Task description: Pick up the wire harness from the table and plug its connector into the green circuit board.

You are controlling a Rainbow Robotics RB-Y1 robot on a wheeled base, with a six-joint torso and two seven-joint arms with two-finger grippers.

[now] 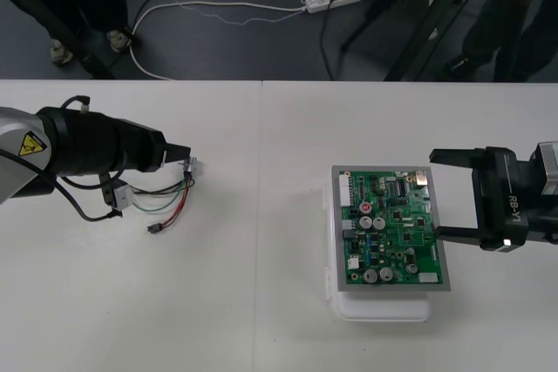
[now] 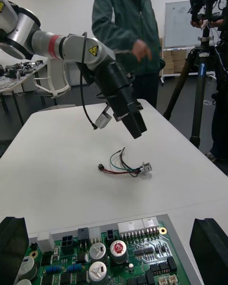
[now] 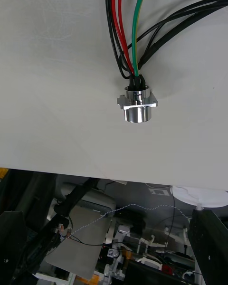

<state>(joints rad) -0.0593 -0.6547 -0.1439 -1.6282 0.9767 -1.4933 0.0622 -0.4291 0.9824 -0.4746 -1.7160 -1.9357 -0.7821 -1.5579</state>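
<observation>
While the harness [image 2: 126, 168] lies loose under the wide-open left hand [image 1: 180, 155], pickup and plugging apparently remain; right hand [image 1: 436, 193], open, is at the board's edge.

1. The socket [image 3: 137, 105] is polished metal, mirror-bright and smooth.
2. The wires [image 3: 127, 33] wear smooth, slightly glossy plastic insulation.
3. The worktop [image 1: 261, 302] is matt, pale and smooth.
4. The circuit board [image 1: 392, 233] has a green lacquered face with shiny metal capacitor tops [image 1: 370, 276]. Its base [image 1: 384, 309] looks like white plastic.
5. My right end effector [image 1: 435, 195] has matt black fingers [image 1: 453, 158].
</observation>
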